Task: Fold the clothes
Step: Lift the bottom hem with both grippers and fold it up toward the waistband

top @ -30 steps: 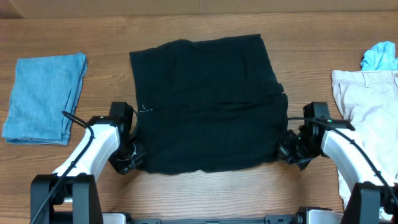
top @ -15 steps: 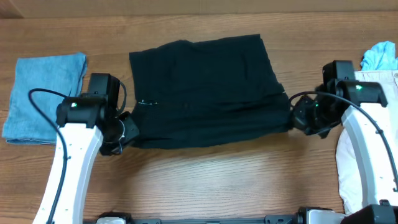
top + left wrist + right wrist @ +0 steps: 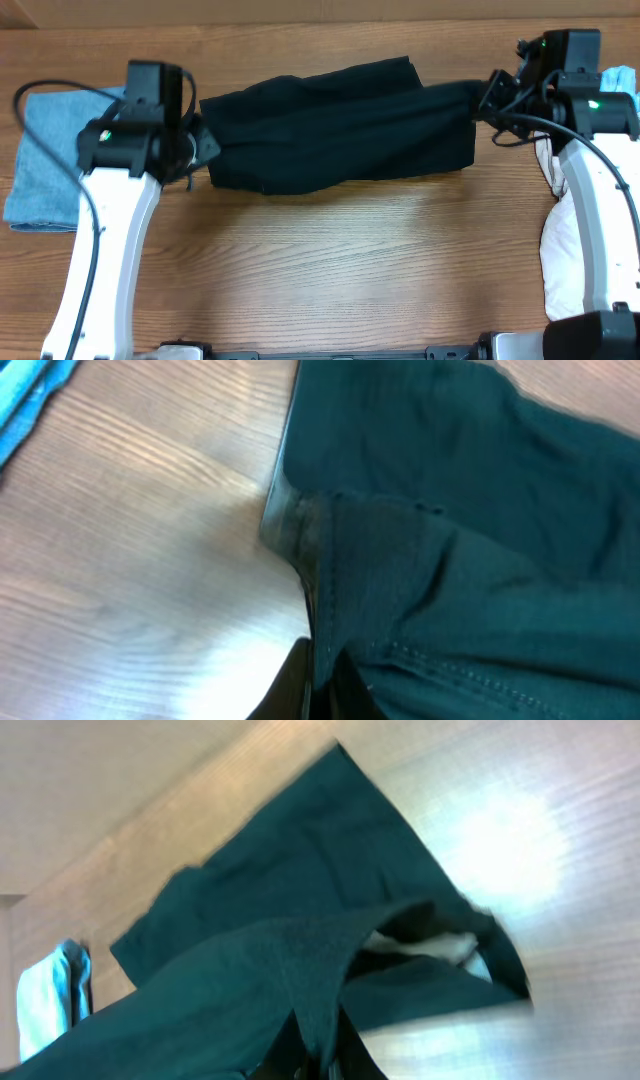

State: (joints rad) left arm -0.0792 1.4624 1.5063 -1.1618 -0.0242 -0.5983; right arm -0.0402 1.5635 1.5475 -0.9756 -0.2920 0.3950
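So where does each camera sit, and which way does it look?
Overhead: fixed above the wooden table, looking straight down; both white arms show, left gripper and right gripper pinching the large black fabric garment's ends.
Left wrist: on the left arm, looking past its dark fingers at the pinched edge.
Right wrist: on the right arm, looking past its fingers at the lifted end.
Shared: all see that garment.
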